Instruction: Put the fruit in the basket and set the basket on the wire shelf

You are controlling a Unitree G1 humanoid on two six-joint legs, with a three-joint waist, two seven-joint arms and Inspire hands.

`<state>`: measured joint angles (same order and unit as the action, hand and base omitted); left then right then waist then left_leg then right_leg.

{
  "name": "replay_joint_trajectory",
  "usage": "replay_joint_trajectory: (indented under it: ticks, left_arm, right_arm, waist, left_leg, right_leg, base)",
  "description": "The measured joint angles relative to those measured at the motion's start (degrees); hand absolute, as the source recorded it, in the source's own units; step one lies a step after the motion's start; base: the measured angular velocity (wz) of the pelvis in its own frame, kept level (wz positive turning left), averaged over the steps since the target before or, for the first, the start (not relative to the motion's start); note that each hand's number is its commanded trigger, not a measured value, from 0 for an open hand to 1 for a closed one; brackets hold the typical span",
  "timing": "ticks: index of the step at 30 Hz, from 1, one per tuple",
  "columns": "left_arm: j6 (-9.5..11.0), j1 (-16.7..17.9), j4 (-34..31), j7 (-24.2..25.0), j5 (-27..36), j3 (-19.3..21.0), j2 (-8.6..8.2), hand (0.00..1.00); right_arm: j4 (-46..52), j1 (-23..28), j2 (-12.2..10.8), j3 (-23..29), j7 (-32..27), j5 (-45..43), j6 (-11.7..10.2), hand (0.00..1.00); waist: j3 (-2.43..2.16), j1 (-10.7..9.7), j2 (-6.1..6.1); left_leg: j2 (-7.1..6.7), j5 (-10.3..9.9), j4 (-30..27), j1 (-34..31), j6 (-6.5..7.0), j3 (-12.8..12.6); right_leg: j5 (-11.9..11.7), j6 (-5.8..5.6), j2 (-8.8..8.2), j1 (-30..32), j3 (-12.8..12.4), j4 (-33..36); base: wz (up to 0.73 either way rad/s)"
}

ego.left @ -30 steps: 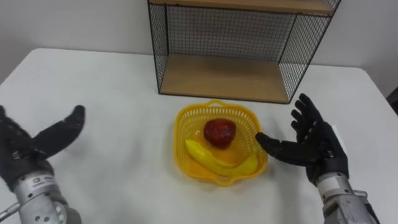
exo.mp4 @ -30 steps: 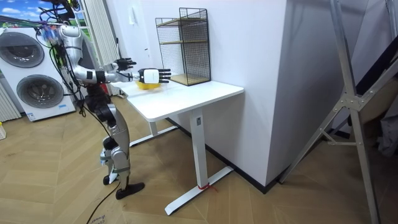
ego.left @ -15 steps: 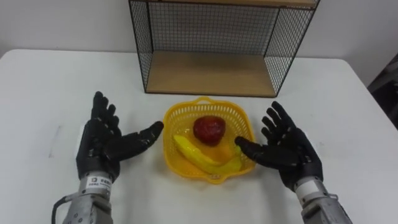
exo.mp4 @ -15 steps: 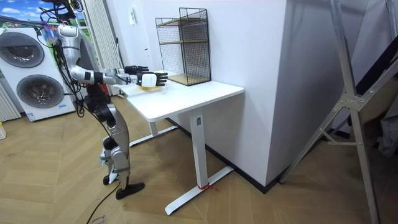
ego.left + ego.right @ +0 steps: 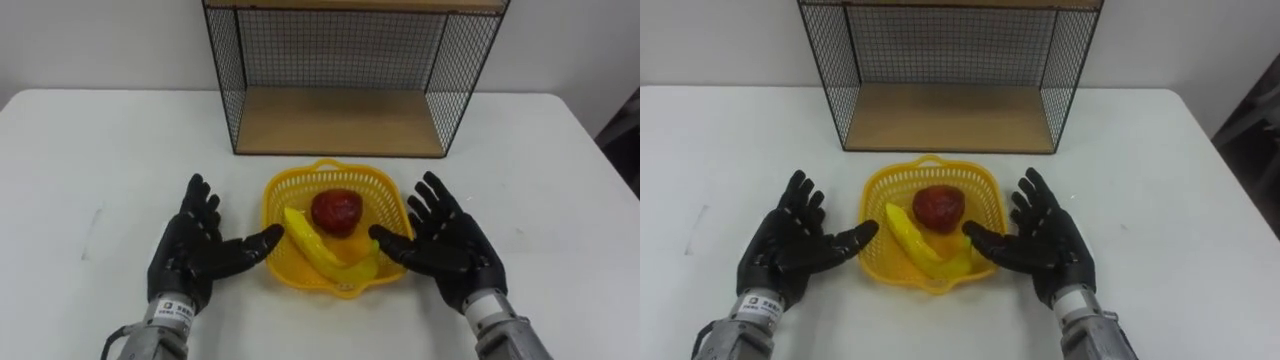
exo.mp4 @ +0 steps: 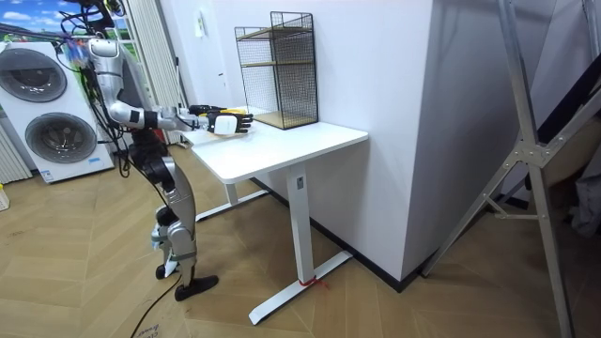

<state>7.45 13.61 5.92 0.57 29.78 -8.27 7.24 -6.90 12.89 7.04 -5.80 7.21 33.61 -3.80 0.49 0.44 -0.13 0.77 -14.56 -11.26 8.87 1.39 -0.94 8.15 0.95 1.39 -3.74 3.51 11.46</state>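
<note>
I log both hands closer in than 0.5 s ago. Left robot hand (image 5: 195, 247) and right robot hand (image 5: 452, 245): fingers spread, flanking basket (image 5: 336, 166), thumbs at rim. Basket on tabletop (image 5: 100, 150) before wire shelf (image 5: 340, 120), holding apple (image 5: 337, 211) and banana (image 5: 318, 250).

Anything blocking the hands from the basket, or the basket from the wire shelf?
Nothing visible. The left hand and right hand, both open, flank the basket, thumbs at its rim. Only bare table lies between it and the wire shelf, whose lower board is bare.
</note>
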Motion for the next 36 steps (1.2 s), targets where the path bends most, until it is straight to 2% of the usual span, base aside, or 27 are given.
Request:
replay_joint_trajectory:
  ticks: [7, 16, 25, 32, 36]
  left_arm:
    - [0.39, -0.01, 0.77, 0.24, -0.01, -0.41, 0.04, 0.00]
    - [0.69, 0.03, 0.77, 1.29, 0.98, -0.94, -0.03, 0.00]
    - [0.93, 0.01, 0.76, 2.34, 1.08, -1.04, -0.35, 0.00]
    - [1.78, 0.02, 0.76, 2.32, 1.07, -2.53, -0.37, 0.00]
    - [2.26, 0.01, 0.76, 2.32, 1.12, -3.26, -0.33, 0.00]
  right_arm:
    - [0.00, -0.01, 0.00, -1.45, 0.01, 0.22, 0.02, 0.00]
    - [0.00, -0.26, -0.17, -2.11, 0.57, 0.36, 0.02, 0.00]
    - [-2.40, -1.63, -1.32, -3.75, 1.82, 0.35, 0.01, 0.00]
    - [-3.72, -1.90, -1.52, -4.84, 2.16, 2.24, -1.61, 0.00]
    - [-3.72, -2.06, -1.51, -5.20, 2.06, 4.05, -1.63, 0.00]
  waist:
    - [0.16, -0.01, -0.31]
    - [0.10, 0.19, -0.33]
    - [0.04, 0.04, -0.95]
    - [0.12, -0.16, -0.85]
    - [0.23, -0.20, -1.01]
  left_leg:
    - [-0.16, -0.01, 0.08, 0.22, 0.01, -0.37]
    - [-0.16, 0.08, 0.41, 0.29, 0.15, -0.35]
    - [-0.28, 0.08, -0.07, -0.19, 0.16, -0.36]
    - [-0.25, 0.08, -0.01, -0.58, 0.16, -0.36]
    - [-0.26, 0.07, 0.11, -0.73, 0.16, -0.38]
  right_leg:
    - [0.05, -0.08, -0.16, 0.02, -0.12, 0.33]
    - [0.06, -0.10, -0.15, 0.06, -0.13, 0.31]
    - [0.09, -0.17, -0.26, 0.23, -0.05, 0.25]
    - [0.09, -0.17, -0.22, 0.82, -0.11, 0.48]
    - [0.09, -0.18, -0.21, 1.08, -0.15, 0.62]
  base:
    - [-0.02]
    - [0.00]
    - [0.00]
    - [0.00]
    - [0.00]
